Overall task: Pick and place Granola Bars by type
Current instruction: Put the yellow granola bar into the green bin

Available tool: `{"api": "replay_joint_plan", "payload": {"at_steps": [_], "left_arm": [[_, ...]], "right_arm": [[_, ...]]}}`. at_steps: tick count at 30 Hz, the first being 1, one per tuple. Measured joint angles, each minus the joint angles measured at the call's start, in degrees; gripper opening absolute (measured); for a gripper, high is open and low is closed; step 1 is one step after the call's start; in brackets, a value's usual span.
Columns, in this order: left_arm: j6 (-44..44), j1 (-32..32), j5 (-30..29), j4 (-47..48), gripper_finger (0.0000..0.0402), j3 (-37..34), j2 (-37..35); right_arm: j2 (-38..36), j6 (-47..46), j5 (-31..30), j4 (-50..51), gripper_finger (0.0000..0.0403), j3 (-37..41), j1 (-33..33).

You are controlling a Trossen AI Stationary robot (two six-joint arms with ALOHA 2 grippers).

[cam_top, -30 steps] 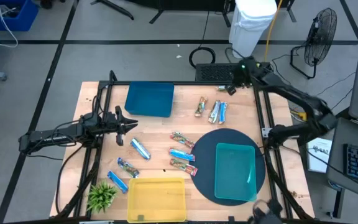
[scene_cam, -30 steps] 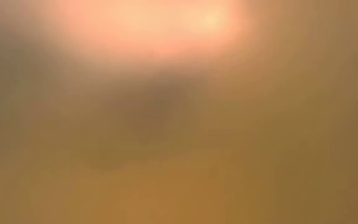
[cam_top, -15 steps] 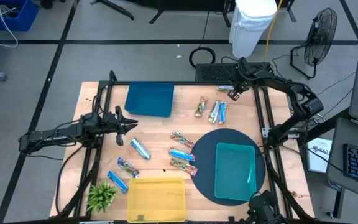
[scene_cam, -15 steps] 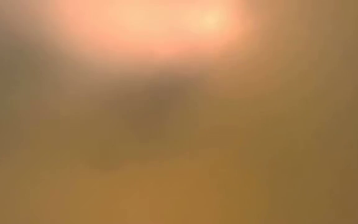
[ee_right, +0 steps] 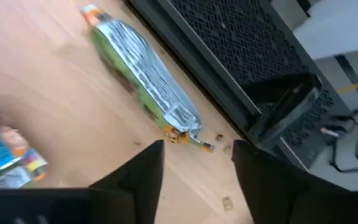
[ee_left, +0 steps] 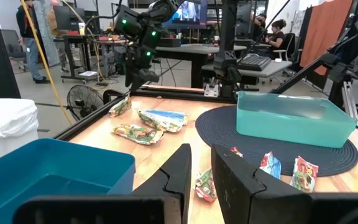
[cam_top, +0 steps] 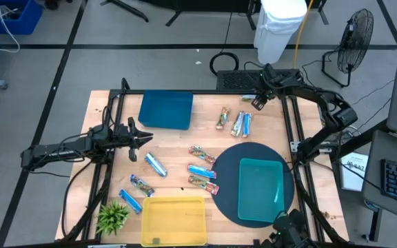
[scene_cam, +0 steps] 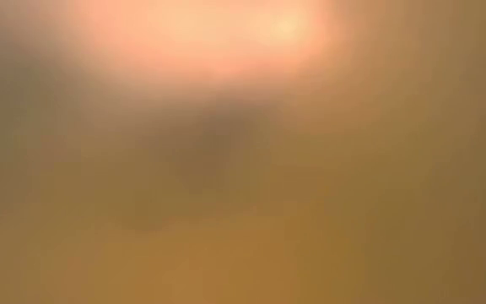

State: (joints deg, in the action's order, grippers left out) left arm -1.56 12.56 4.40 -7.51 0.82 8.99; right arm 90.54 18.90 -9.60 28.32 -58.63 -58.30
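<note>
The right end effector (cam_top: 258, 101) is held over the surface's far right corner, fingers apart and empty, directly above a green-and-silver bar (ee_right: 143, 78). Three more granola bars (cam_top: 236, 122) lie just inward, and others are scattered mid-surface. The left end effector (cam_top: 145, 137) waits near the left edge, fingers slightly apart, nothing held. A crinkly wrapper could be pushed off the nearby edge rather than gripped.

Clearance on the bench (cam_top: 178, 141).
Bare wood lies between the blue tray (cam_top: 165, 110) and 3 bars (cam_top: 236, 122); the frame rail (cam_top: 293, 131) borders the right edge.
</note>
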Motion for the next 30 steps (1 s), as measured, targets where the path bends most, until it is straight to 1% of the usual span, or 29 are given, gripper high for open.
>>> {"api": "replay_joint_plan", "payload": {"at_steps": [4, 13, 22, 27, 30], "left_arm": [[0.0, 0.0, 0.0, 0.0, 0.007, 0.0, 0.0], [0.0, 0.0, 0.0, 0.0, 0.007, 0.0, 0.0], [0.0, 0.0, 0.0, 0.0, 0.007, 0.0, 0.0], [0.0, 0.0, 0.0, 0.0, 0.007, 0.0, 0.0], [0.0, 0.0, 0.0, 0.0, 0.007, 0.0, 0.0]], "right_arm": [[2.8, -0.2, -3.9, 0.0, 0.0207, 0.0, 0.5], [7.5, 0.4, -3.9, -1.7, 0.0194, 0.0, 1.9], [7.8, 1.7, -3.9, -5.8, 0.0179, 0.0, 1.8], [7.8, 1.7, -3.7, -5.5, 0.0158, 0.0, 1.8], [7.8, 1.8, -3.7, -4.6, 0.0128, 0.0, 1.8]]}}
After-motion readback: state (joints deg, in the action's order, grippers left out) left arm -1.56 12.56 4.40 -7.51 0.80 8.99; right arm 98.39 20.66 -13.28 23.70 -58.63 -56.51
